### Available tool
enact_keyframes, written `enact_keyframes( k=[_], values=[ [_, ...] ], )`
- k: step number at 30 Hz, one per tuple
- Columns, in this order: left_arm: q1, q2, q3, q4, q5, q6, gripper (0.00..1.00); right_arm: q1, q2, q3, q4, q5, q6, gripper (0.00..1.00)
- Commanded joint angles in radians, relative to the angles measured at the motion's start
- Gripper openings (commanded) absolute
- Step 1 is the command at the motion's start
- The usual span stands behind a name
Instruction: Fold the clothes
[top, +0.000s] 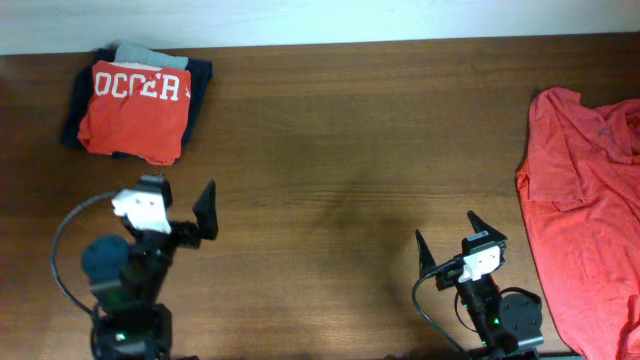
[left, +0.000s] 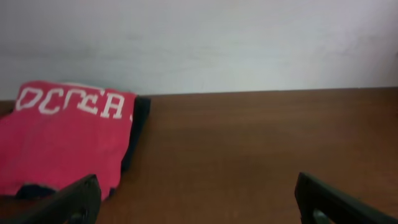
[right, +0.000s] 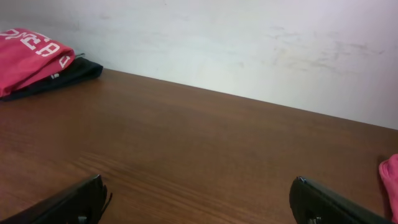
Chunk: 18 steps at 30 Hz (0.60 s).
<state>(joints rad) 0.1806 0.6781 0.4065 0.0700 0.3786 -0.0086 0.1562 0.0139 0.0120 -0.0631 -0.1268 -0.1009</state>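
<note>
Lying at the far left of the counter (top: 340, 150), a folded shirt (top: 133, 110) is seen from overhead atop a dark garment (top: 200, 85), its white letters "OCCER" along the far edge. A loose shirt (top: 585, 200) is spread at the right edge, its long axis running far to near. The left hand (top: 180, 197) and right hand (top: 452, 238) are spread wide, with nothing held.

From the left wrist, "OCCER" is read again on the folded shirt (left: 62, 137).

From the right wrist, only "CER" can be made out.
</note>
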Motion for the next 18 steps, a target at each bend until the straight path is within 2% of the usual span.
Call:
enact_keyframes(
  k=[1, 7, 14, 18],
  values=[
    [-0.003, -0.055, -0.101, 0.053, -0.03, 0.002, 0.99, -0.008, -0.01, -0.006, -0.004, 0.016, 0.005, 0.99],
    [-0.013, -0.149, -0.245, 0.124, -0.05, 0.009, 0.99, -0.008, -0.01, -0.006, -0.004, 0.016, 0.005, 0.99],
    [-0.13, -0.264, -0.359, 0.157, -0.262, 0.009, 0.99, -0.008, -0.01, -0.006, -0.004, 0.016, 0.005, 0.99],
    [-0.166, -0.31, -0.384, 0.154, -0.317, 0.009, 0.99, -0.008, -0.01, -0.006, -0.004, 0.016, 0.005, 0.99]
  ],
)
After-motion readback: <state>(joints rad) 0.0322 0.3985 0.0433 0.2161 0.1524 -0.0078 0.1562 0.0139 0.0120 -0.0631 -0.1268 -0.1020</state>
